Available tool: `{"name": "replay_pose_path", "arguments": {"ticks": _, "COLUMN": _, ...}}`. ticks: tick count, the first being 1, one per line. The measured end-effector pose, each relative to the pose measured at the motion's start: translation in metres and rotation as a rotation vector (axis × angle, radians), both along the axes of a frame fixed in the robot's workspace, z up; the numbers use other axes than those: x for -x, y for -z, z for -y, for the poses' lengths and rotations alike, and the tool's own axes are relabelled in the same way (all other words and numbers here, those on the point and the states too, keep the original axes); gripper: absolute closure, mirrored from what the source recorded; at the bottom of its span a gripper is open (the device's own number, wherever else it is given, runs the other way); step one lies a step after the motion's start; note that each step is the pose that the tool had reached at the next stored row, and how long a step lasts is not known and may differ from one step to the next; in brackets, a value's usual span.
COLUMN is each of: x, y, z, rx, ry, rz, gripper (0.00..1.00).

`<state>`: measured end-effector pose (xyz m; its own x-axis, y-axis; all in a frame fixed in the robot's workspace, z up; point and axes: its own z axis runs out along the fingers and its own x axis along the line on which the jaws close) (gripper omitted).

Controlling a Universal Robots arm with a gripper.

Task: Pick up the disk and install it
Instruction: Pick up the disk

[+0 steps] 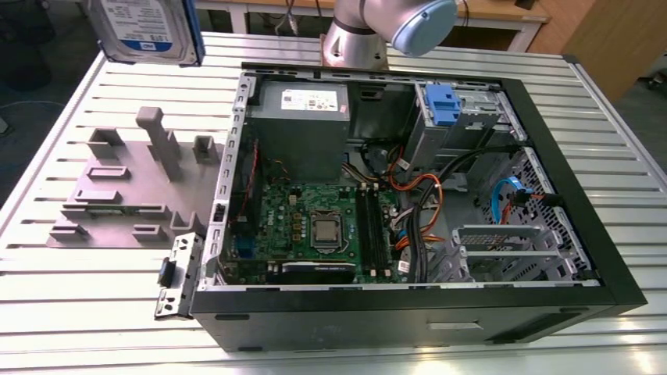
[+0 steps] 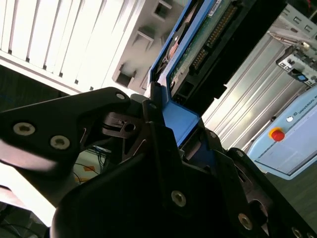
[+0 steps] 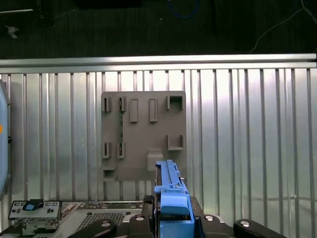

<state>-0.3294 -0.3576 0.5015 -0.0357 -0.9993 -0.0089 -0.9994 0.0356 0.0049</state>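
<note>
Found one disk [image 1: 146, 27] held aloft at the exterior view's upper left, edges free all round, above the one grey fixture plate [image 1: 120, 191] and well apart from the one open computer case [image 1: 417, 195], itself holding one blue bracket [image 1: 443, 105]. Confirmed in the second wrist view the gripper [image 2: 178, 124] clenched on the disk's blue carrier, circuit board exposed there, against the label face in the exterior view. Noted in the first wrist view the carrier's edge over the plate on the slatted table [image 3: 247, 139].

Open computer case [image 1: 417, 320] on slatted table [image 1: 62, 297]; grey fixture plate [image 1: 115, 195] beside it.
</note>
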Motion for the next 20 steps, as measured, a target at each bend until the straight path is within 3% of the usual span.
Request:
{"name": "replay_pose_path", "arguments": {"ticks": 3, "x": -0.0096, "y": 0.0012, "z": 0.0003, "rx": 0.0002, "ry": 0.000, "rz": 0.0005, "gripper": 0.64}}
{"name": "replay_pose_path", "arguments": {"ticks": 5, "x": -0.0128, "y": 0.0022, "z": 0.0026, "rx": 0.0001, "ry": 0.000, "rz": 0.0007, "gripper": 0.64}}
{"name": "replay_pose_path", "arguments": {"ticks": 14, "x": -0.0185, "y": 0.0071, "z": 0.0252, "rx": 0.0004, "ry": 0.000, "rz": 0.0006, "gripper": 0.64}}
{"name": "replay_pose_path", "arguments": {"ticks": 20, "x": -0.0428, "y": 0.0085, "z": 0.0274, "rx": 0.0004, "ry": 0.000, "rz": 0.0005, "gripper": 0.64}}
